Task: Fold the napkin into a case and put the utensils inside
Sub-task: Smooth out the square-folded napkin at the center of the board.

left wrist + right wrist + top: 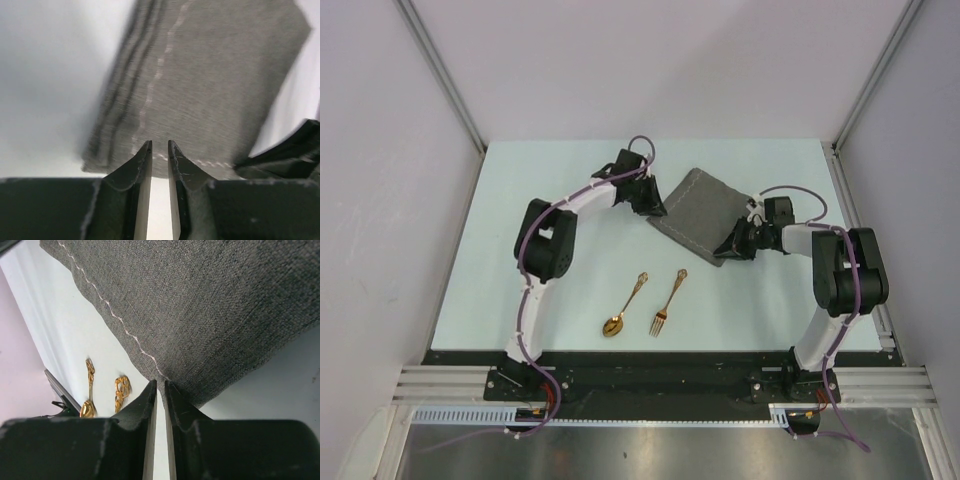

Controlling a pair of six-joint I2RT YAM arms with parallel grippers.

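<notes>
The napkin (pixel 703 214) lies folded into a dark grey rectangle at the middle back of the table, with a pale stitch line along its edge (pixel 210 85) (pixel 210 305). My left gripper (pixel 656 206) (pixel 159 145) sits at its left edge, jaws a narrow gap apart over the cloth with nothing pinched between them. My right gripper (pixel 726 248) (pixel 160 382) is at the near right corner, shut on the cloth's corner. The gold spoon (pixel 623 308) (pixel 88 407) and the gold fork (pixel 668 302) (pixel 121 388) lie side by side on the table nearer the front.
The pale table (pixel 570 170) is fenced by white walls on the left, right and back. A black rail (pixel 650 365) runs along the front edge at the arm bases. The right arm's dark gripper body (pixel 287 155) shows at the napkin's near right corner in the left wrist view.
</notes>
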